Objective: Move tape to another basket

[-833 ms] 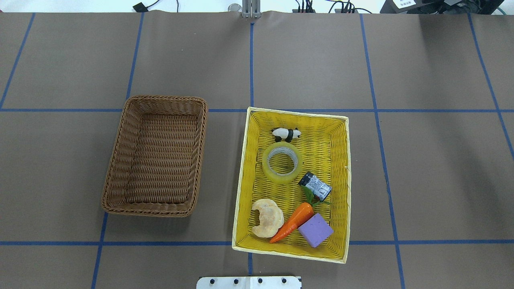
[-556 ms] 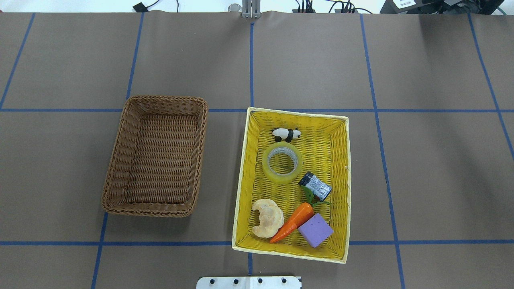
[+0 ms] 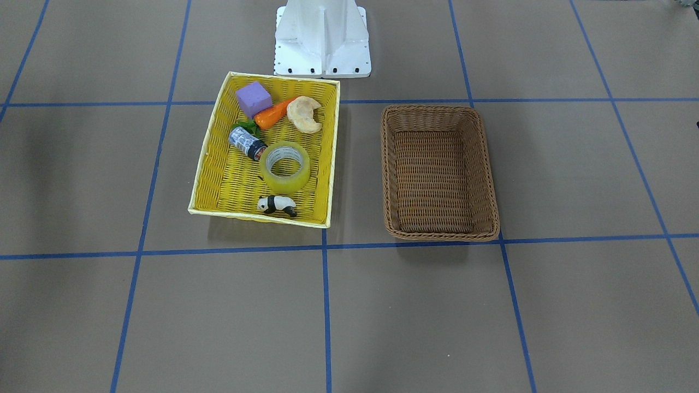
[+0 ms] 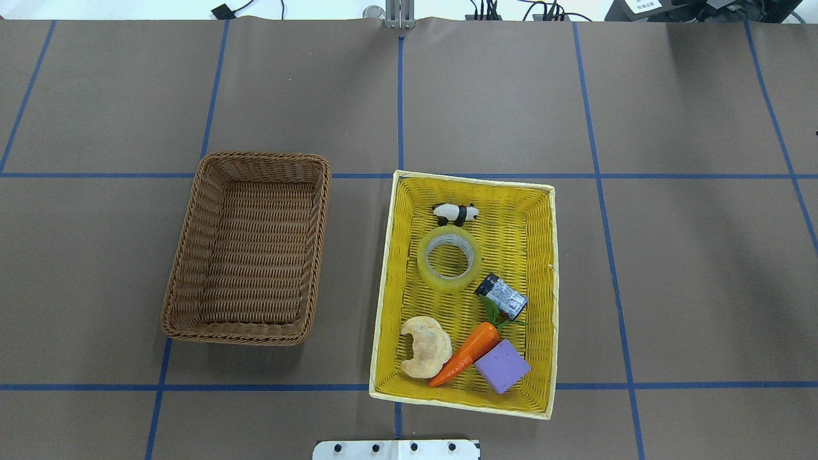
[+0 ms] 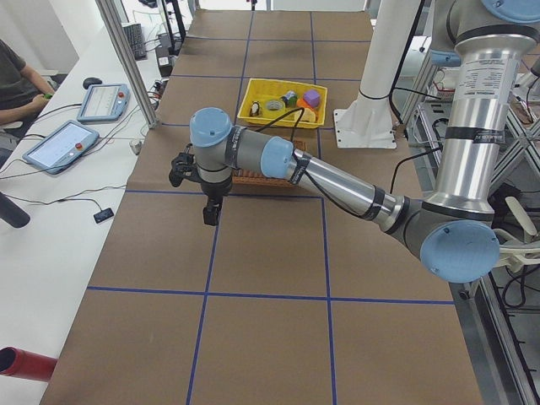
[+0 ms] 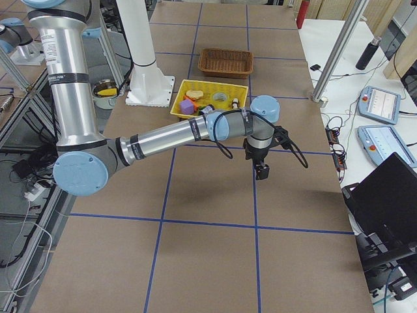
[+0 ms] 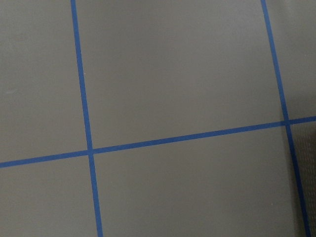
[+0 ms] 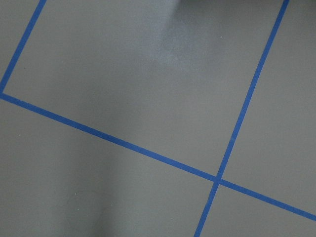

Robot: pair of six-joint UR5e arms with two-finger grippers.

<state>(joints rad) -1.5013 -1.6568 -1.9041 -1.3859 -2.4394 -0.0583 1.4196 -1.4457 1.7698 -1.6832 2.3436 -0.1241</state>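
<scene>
The tape (image 4: 447, 285) lies flat in the far half of the yellow basket (image 4: 382, 300), between a panda figure and a small cylinder; it also shows in the front view (image 3: 284, 186). The brown wicker basket (image 4: 192, 255) stands empty to its left, seen in the front view too (image 3: 442, 236). My left gripper (image 5: 209, 216) hangs over bare table beyond the brown basket. My right gripper (image 6: 262, 172) hangs over bare table past the yellow basket. Both show only in the side views, so I cannot tell whether they are open or shut.
In the yellow basket lie a panda figure (image 4: 455, 213), a grey-and-black cylinder (image 4: 501, 296), a carrot (image 4: 465, 354), a purple cube (image 4: 502, 365) and a bread piece (image 4: 425, 346). The robot's white base (image 3: 322, 38) stands on the near side of the baskets. Both wrist views show brown table with blue tape lines, the left one also a sliver of the brown basket.
</scene>
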